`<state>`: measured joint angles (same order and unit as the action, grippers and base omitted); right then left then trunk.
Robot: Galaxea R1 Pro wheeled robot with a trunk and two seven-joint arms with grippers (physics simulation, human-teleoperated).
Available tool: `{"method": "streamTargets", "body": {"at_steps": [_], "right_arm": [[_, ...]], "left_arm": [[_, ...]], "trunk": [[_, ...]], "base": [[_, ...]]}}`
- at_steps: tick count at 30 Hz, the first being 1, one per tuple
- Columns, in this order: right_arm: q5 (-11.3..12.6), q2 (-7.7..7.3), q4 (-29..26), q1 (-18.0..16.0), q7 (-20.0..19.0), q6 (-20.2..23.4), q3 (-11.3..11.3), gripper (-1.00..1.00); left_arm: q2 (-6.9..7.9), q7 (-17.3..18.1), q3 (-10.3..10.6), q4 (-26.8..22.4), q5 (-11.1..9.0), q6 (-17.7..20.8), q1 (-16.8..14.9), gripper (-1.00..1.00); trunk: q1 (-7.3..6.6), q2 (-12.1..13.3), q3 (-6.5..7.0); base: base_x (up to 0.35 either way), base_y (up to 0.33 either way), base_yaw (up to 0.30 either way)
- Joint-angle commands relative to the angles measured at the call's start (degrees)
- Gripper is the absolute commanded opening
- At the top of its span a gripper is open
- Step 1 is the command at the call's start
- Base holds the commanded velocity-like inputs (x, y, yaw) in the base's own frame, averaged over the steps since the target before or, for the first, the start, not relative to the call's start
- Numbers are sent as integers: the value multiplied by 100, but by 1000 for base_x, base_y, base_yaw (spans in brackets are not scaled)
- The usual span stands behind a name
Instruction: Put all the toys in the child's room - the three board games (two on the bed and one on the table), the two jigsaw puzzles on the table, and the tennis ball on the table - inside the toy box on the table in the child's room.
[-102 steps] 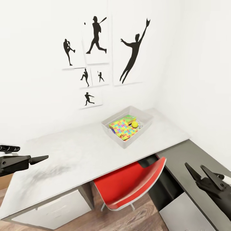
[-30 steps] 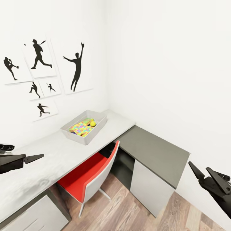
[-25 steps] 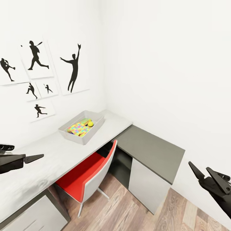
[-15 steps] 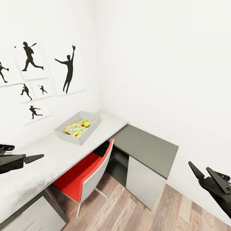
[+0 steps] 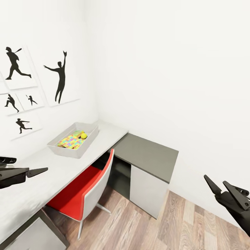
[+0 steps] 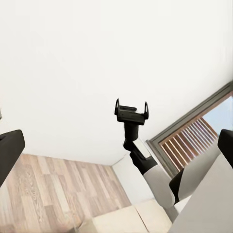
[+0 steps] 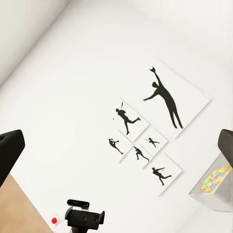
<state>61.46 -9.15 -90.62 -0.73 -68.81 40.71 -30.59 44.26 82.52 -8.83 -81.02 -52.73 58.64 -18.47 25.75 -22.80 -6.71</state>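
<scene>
Toy box slides left in your head view as the robot turns away from the worktop.
It sits there holding a jigsaw and the tennis ball; both grippers, left and right, hang with jaws parted and empty, so you're likely heading for the bed's board games.

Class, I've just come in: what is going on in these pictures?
Nothing is being handled. The left gripper and right gripper are both open and empty. The toy box sits on the table, already holding a jigsaw puzzle and the tennis ball. A red chair stands at the table.
</scene>
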Motion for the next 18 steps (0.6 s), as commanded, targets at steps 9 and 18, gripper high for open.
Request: {"method": "streamTargets", "body": {"at_steps": [9,18], "right_arm": [[24,-6,0,-6,-1,42,-1,100],[20,-8,0,-6,-1,42,-2,100]], "left_arm": [[3,10,-2,-2,-10,60,-1,100],[3,10,-4,-2,-10,60,0,100]], "trunk": [[4,-12,39],[4,-12,91]], "base": [[-59,30,-251],[-110,59,-248]]}}
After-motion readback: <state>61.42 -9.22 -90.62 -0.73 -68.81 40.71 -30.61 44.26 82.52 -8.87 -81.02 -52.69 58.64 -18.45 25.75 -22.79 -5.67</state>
